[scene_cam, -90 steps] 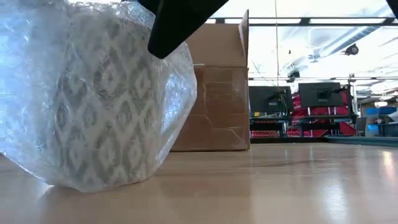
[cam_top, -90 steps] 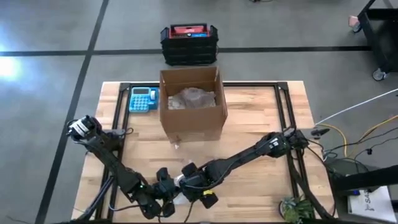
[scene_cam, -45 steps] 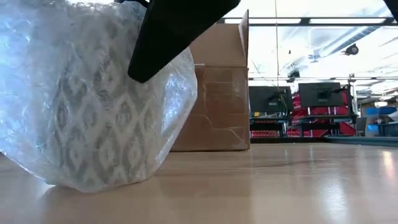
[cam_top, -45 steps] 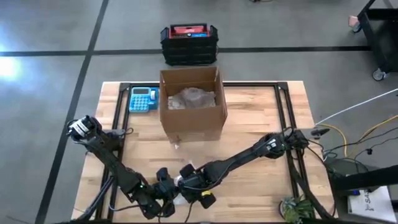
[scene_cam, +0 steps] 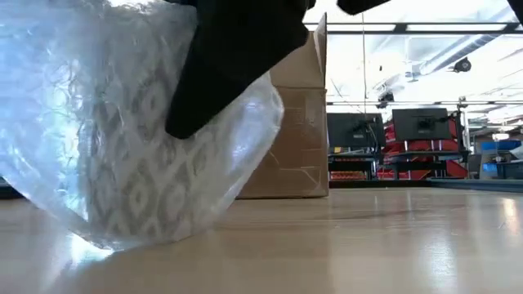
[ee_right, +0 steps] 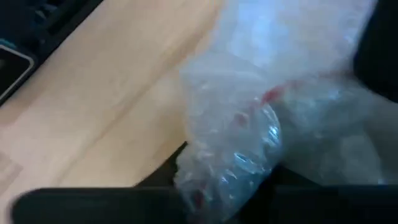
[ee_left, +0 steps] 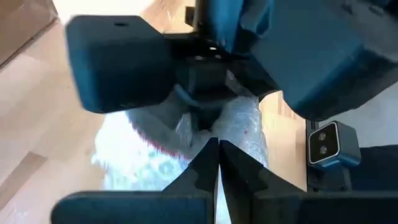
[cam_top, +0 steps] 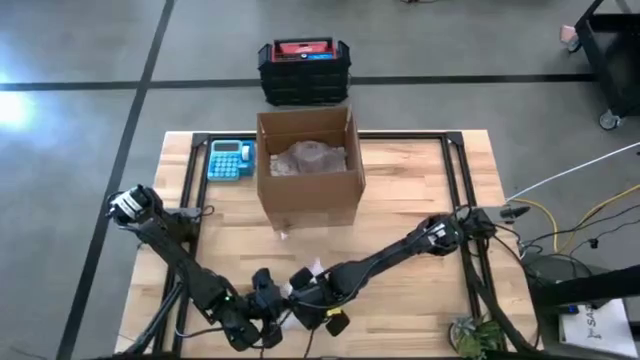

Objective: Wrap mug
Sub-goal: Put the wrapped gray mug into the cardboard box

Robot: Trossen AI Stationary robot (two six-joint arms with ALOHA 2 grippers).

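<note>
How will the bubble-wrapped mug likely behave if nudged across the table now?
The bubble wrap looks loose and floppy, so it would probably bunch or shift before the mug moves. The bundle already sits tilted in the low view, so it may tip. A patterned ceramic mug is probably fragile.

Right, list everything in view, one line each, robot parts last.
Mug: one, grey and white pattern, inside the bubble wrap at the table's front edge.
Bubble wrap: one clear sheet, around the mug.
Cardboard box: one, brown, open, at the back of the table, with crumpled wrapping inside.
Calculator: one, blue, left of the box.
Crates: one black stack, red on top, on the floor behind the table.
Table: one, light wood.
Left end effector: one, dark, fingers shut, at the wrapped mug.
Right end effector: one, dark, at the wrapped mug.
</note>
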